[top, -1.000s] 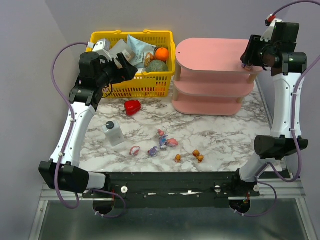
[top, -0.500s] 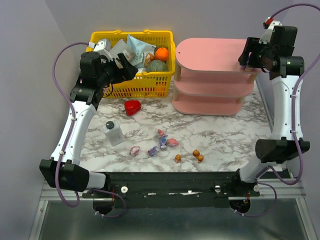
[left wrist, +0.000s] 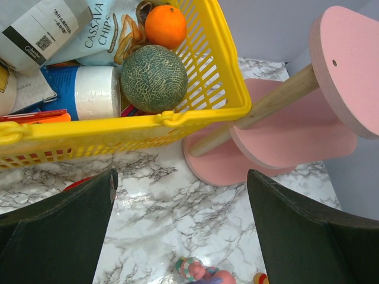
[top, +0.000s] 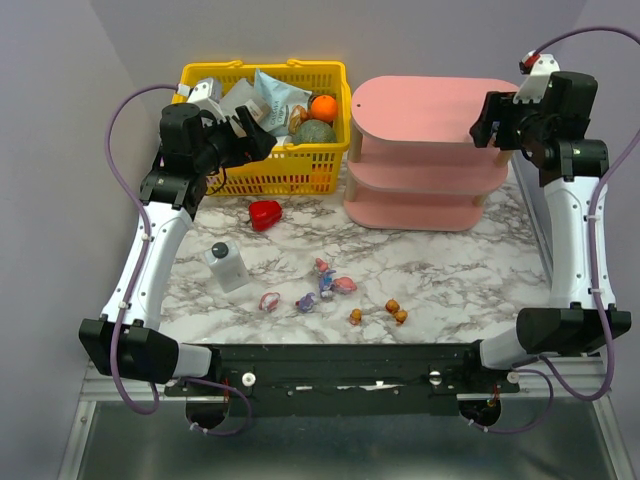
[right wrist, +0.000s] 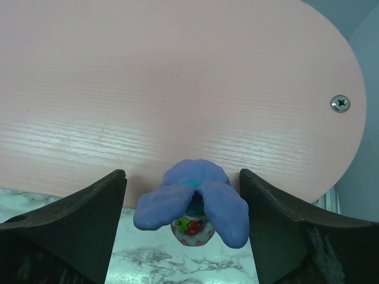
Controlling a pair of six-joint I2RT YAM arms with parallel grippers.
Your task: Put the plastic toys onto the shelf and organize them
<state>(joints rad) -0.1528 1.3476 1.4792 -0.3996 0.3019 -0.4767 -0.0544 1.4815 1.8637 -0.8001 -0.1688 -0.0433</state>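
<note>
My right gripper [top: 488, 122] is open at the right end of the pink shelf's [top: 420, 105] top board. In the right wrist view a purple-blue bunny [right wrist: 192, 198] stands at the board's [right wrist: 177, 71] near edge, between my fingers [right wrist: 89, 219] with a gap on each side. The other toys lie on the marble near the front: pink-white ones [top: 343, 285], purple ones [top: 305, 301] and orange ones [top: 396, 312]. My left gripper [top: 258, 140] is open and empty in front of the yellow basket. Its wrist view shows a pink-white toy [left wrist: 198, 272] below.
The yellow basket [top: 265, 68] with packets, a melon [left wrist: 154, 78] and an orange [left wrist: 166, 26] stands at the back left, next to the shelf. A red heart [top: 265, 214] and a white bottle [top: 227, 267] are on the left of the marble.
My right gripper has shifted a little toward the front over the shelf's right end. The left arm and the toys on the table have not moved.
</note>
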